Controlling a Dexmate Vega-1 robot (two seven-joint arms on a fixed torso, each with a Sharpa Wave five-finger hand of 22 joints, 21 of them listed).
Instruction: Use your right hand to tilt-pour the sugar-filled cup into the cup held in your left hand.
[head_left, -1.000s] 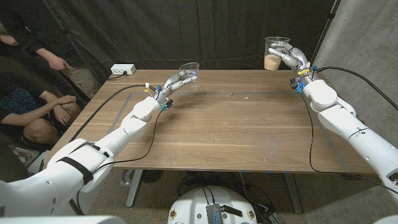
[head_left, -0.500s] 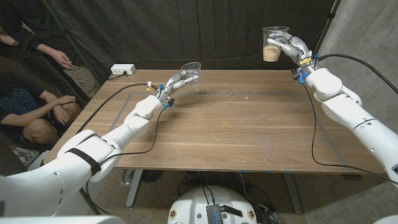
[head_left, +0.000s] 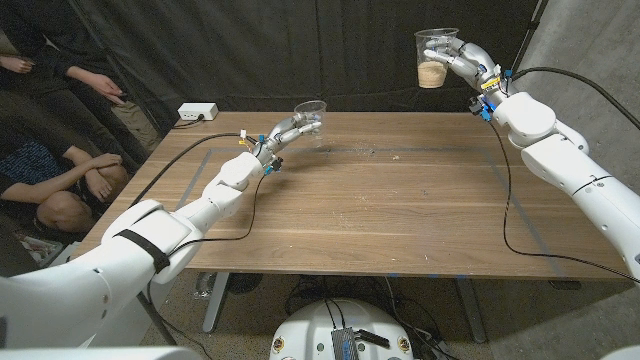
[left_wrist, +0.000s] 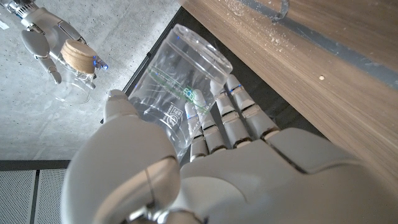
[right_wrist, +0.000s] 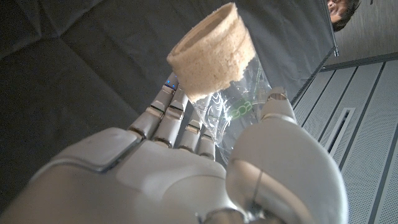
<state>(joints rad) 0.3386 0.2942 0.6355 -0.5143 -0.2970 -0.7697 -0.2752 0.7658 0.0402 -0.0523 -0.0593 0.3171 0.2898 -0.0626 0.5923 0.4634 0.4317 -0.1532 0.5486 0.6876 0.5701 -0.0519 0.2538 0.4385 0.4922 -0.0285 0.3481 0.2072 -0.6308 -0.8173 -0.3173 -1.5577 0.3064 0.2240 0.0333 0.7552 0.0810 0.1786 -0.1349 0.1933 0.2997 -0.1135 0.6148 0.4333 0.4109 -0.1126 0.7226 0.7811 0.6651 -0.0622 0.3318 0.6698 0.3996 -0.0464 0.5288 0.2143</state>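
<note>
Since the earlier frames, my right hand (head_left: 468, 68) has carried the sugar-filled cup (head_left: 435, 57) higher and slightly toward the table's middle, while my left hand (head_left: 285, 130) has held its place. Head view: the right hand grasps the sugar-filled cup upright, well above the wooden table (head_left: 380, 210) at its far right corner; the left hand grasps the empty cup (head_left: 310, 115), roughly upright, mouth up, above the far edge left of centre. The two cups are well apart, the receiving cup lying to the left of and lower than the pouring cup, so I judge a leftward and downward carry is needed before any tilt. Left wrist view: fingers (left_wrist: 214, 121) and thumb are wrapped around the empty cup (left_wrist: 186, 93), with the other hand (left_wrist: 37, 31) and its cup (left_wrist: 76, 59) visible beyond. Right wrist view: fingers (right_wrist: 168, 118) and thumb close on the cup wall (right_wrist: 239, 102), with the sugar (right_wrist: 208, 53) packed in the base. A person (head_left: 60, 170) sits beside the table's left end.
</note>
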